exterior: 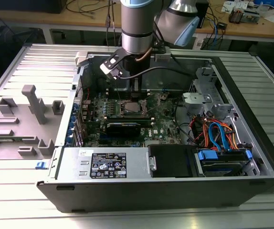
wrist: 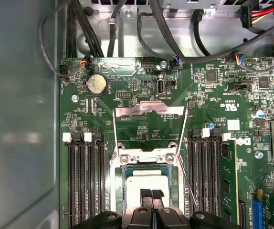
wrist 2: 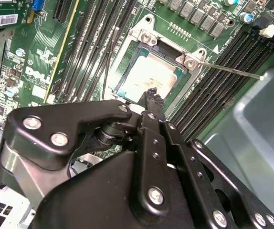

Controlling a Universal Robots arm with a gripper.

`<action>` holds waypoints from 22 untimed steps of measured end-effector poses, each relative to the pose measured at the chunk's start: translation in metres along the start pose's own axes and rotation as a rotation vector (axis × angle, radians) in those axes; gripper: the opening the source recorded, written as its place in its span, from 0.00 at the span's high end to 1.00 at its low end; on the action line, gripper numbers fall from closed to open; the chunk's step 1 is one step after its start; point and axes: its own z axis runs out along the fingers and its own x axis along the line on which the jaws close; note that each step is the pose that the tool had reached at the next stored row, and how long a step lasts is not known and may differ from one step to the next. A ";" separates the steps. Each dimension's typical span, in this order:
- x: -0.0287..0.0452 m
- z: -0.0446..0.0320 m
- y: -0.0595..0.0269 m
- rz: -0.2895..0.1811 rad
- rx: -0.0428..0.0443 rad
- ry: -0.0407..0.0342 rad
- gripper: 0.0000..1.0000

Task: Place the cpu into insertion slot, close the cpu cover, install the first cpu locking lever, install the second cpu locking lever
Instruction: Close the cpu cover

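Observation:
The cpu point(wrist: 146, 183), a pale silver square, lies flat in the dark-framed insertion slot point(wrist: 117, 191); both also show in the second wrist view, cpu point(wrist 2: 146, 76) inside insertion slot point(wrist 2: 127, 57). The cpu cover point(wrist: 149, 110), a thin metal frame, stands swung back off the slot. A thin locking lever point(wrist 2: 232, 70) sticks out sideways, unlatched. My gripper point(wrist: 151, 193) hangs just above the cpu's near edge, its two black fingertips pressed together with nothing between them. In the second wrist view the gripper point(wrist 2: 152, 97) tip sits over the chip's corner. In the exterior view the slot point(exterior: 132, 108) lies under the arm.
Long black memory slots point(wrist: 84, 181) flank the socket on both sides. A coin battery point(wrist: 97, 84) and cables point(wrist: 165, 33) lie beyond it. A black card point(exterior: 122, 127), coloured drive cables point(exterior: 218, 133) and the case walls point(exterior: 251, 95) ring the board. A grey fixture point(exterior: 27, 119) sits at the exterior view's left.

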 end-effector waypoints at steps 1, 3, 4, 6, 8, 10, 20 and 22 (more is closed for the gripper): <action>0.0000 -0.0002 0.0004 0.000 0.0009 0.0000 0.89; 0.0000 -0.0007 0.0013 0.000 0.0034 0.0000 0.89; -0.0001 -0.0016 0.0017 0.000 0.0052 -0.0004 0.89; -0.0002 -0.0036 0.0019 0.000 0.0069 0.0002 0.89; -0.0003 -0.0057 0.0022 0.000 0.0087 0.0004 0.89; -0.0004 -0.0085 0.0023 0.000 0.0104 0.0007 0.89; -0.0005 -0.0108 0.0024 0.000 0.0109 0.0094 0.89; -0.0005 -0.0108 0.0024 0.000 0.0108 0.0100 0.89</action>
